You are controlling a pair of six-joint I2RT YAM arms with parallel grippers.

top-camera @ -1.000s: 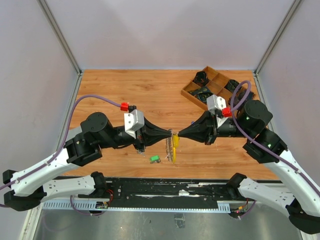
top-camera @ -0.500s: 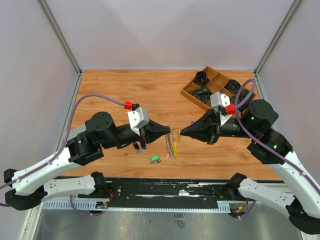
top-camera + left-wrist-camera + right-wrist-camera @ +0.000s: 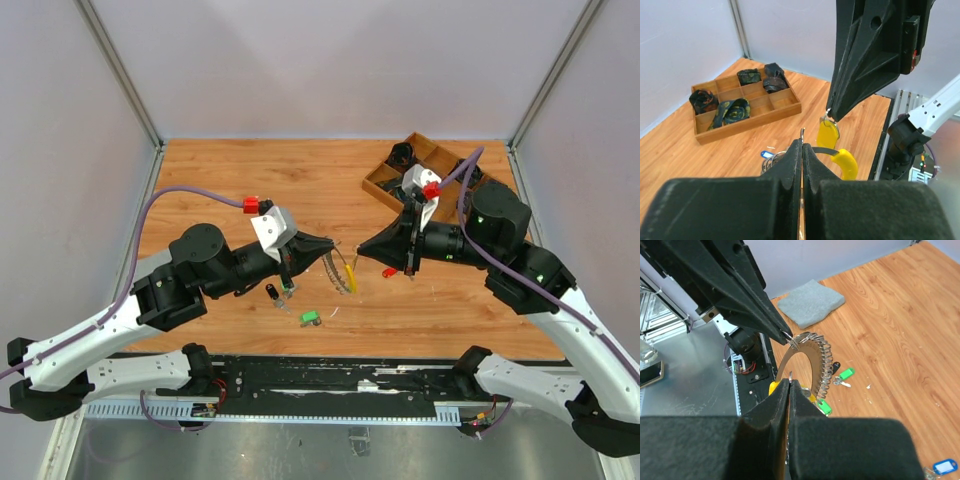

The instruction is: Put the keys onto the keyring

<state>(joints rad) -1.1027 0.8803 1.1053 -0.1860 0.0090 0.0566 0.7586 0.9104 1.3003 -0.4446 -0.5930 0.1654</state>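
Note:
My left gripper [image 3: 330,246] is shut on one end of the keyring [image 3: 341,276], a silvery arc with a wire coil and a yellow curved piece [image 3: 845,163]. It holds the keyring above the table. The arc and coil also show in the right wrist view [image 3: 823,360]. My right gripper [image 3: 361,250] faces it tip to tip, shut on the small ring of a yellow-tagged key [image 3: 827,135] that hangs just right of the keyring's held end. A green-tagged key [image 3: 311,318], a black-tagged key [image 3: 272,291] and a red-tagged key [image 3: 390,271] lie on the table below.
A wooden compartment tray [image 3: 385,178] with dark items stands at the back right. A blue-tagged key [image 3: 767,154] lies on the wood. A second green-tagged key [image 3: 846,374] lies by the black one. A grey foam pad [image 3: 811,299] shows in the right wrist view.
Both gripper tips have swung toward the back with the keyring and the yellow-tagged key. The right arm has turned left. The red-tagged and black-tagged keys now show on the table.

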